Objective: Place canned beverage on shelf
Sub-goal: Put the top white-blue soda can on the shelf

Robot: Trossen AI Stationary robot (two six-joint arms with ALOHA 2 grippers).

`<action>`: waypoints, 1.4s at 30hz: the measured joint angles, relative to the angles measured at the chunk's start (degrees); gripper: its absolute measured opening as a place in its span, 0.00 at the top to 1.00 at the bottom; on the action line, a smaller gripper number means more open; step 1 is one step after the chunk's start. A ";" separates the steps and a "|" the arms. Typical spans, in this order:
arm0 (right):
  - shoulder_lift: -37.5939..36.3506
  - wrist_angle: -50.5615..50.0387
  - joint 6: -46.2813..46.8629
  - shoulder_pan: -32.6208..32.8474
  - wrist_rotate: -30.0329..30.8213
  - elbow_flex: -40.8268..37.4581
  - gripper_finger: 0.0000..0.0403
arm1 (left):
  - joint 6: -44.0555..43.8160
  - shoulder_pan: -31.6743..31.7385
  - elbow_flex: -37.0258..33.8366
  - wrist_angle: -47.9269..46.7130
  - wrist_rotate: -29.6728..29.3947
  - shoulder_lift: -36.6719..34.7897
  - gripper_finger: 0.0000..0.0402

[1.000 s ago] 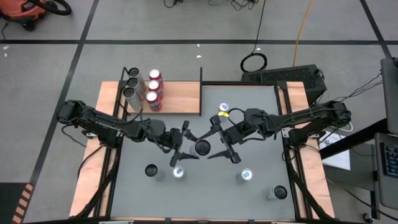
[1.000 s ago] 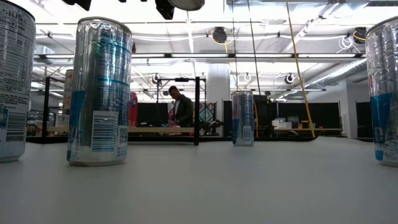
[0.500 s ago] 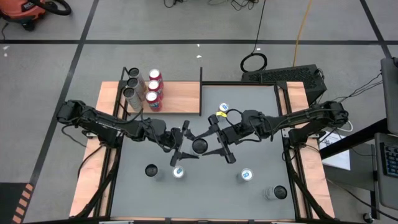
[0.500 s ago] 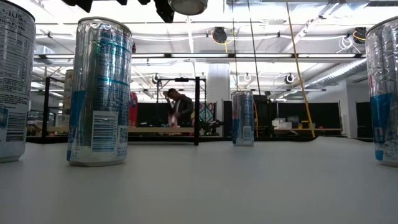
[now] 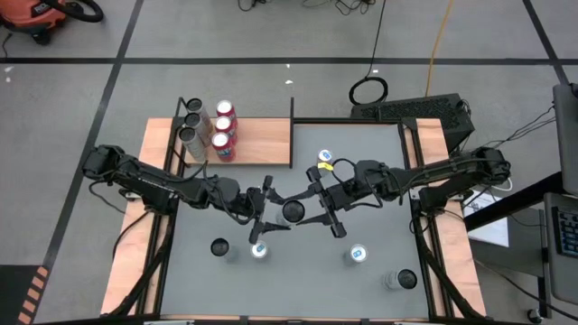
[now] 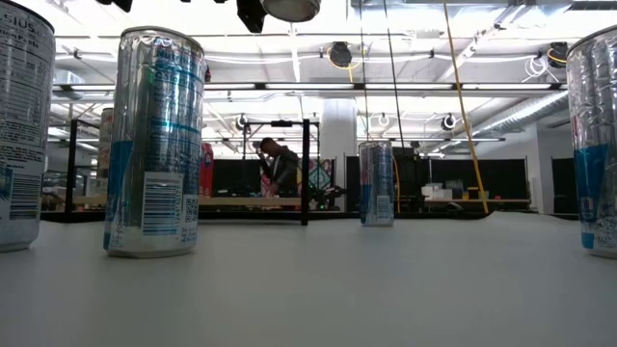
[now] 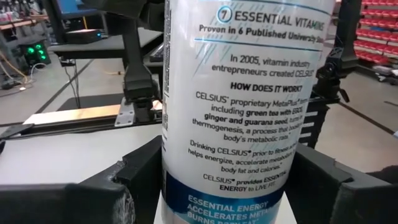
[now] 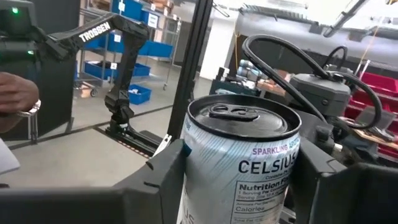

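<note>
High view, looking down: one canned beverage [image 5: 292,212] hangs in the air over the middle of the table [image 5: 361,230], caught between the two arms. The left gripper [image 5: 275,210] comes at it from the table's left side and the right gripper [image 5: 312,209] from the right. In both wrist views the dark fingers press snug against the can's sides, so each gripper looks clamped on it. I can't say which one is actually bearing the weight.

The can is tall, slim, smooth metal with its tab unopened, so I'd judge it full. That would make it fairly heavy, stiff enough for a firm squeeze, but slick and easy to dent. The best hold is across the round body near mid-height, keeping it upright.

The shelf [image 5: 262,140] sits at the table's back left corner. Six cans already stand along its left end, in two rows of three: one row silver, one row red.

On the grey tabletop I count five more cans standing. One is near the back edge and four are towards the front edge. Add the one held aloft and that makes twelve cans in all.
</note>
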 joint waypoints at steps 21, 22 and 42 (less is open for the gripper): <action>-2.01 -3.70 0.15 -0.92 4.51 -0.13 0.59 | -0.02 0.07 0.04 2.07 -10.50 -0.11 0.02; -2.01 -3.75 0.44 -0.94 5.48 -0.13 0.59 | -0.03 0.07 0.04 2.07 -11.31 -0.11 0.02; -1.75 -5.12 2.69 -0.94 21.87 -0.11 0.59 | 1.40 0.07 0.04 5.35 -22.92 -0.11 0.03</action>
